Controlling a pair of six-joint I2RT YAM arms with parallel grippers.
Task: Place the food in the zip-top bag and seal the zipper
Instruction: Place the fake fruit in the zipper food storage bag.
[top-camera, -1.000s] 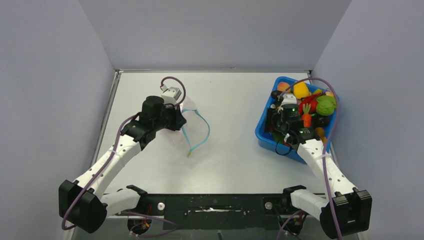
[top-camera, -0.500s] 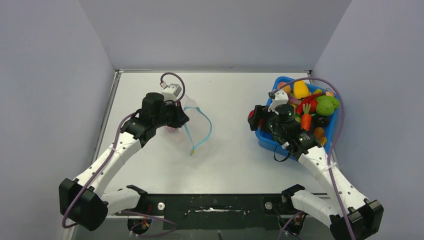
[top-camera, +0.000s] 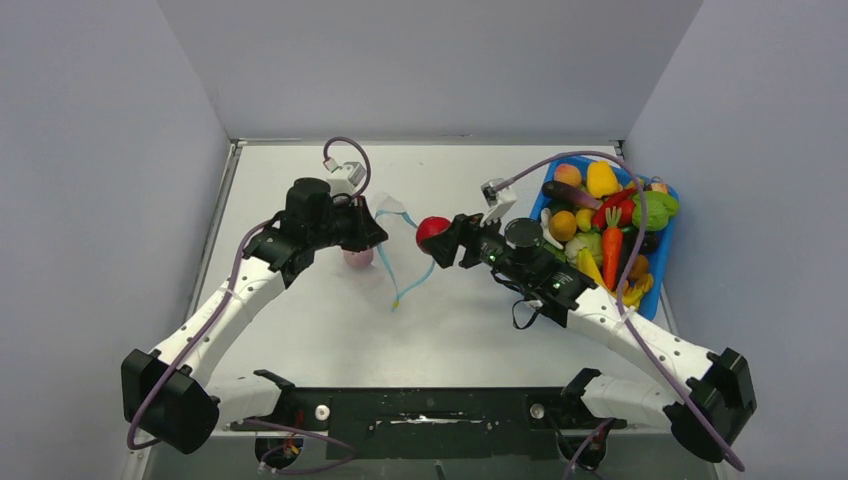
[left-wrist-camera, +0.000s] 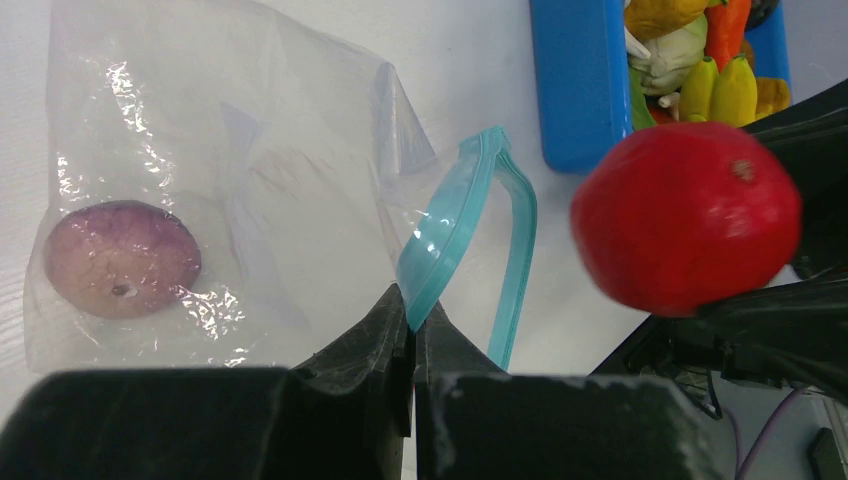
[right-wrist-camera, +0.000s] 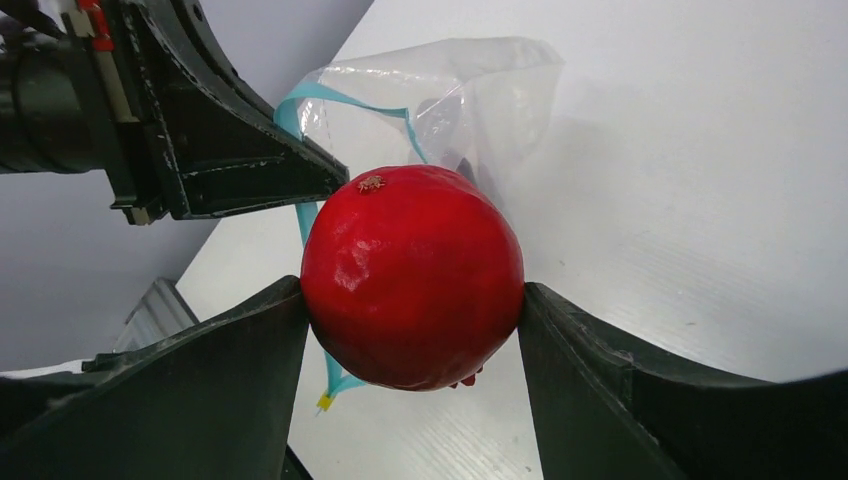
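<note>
The clear zip-top bag (left-wrist-camera: 250, 190) lies left of centre with its mouth open towards the right; it also shows in the top view (top-camera: 385, 235). My left gripper (left-wrist-camera: 412, 310) is shut on the light blue zipper strip (left-wrist-camera: 450, 225) and holds the mouth up. A purple-pink round fruit (left-wrist-camera: 120, 258) lies inside the bag. My right gripper (right-wrist-camera: 410, 300) is shut on a red round fruit (right-wrist-camera: 412, 275) and holds it above the table, just right of the bag's mouth (top-camera: 433, 229).
A blue plastic bin (top-camera: 648, 290) at the right edge holds several toy fruits and vegetables, among them a carrot (top-camera: 611, 255) and bananas (left-wrist-camera: 722, 88). Grey walls enclose the table at the back and both sides.
My right arm lifted the red fruit out of the bin and swung it left to the bag's mouth. My left gripper kept hold of the zipper and shifted slightly right.
</note>
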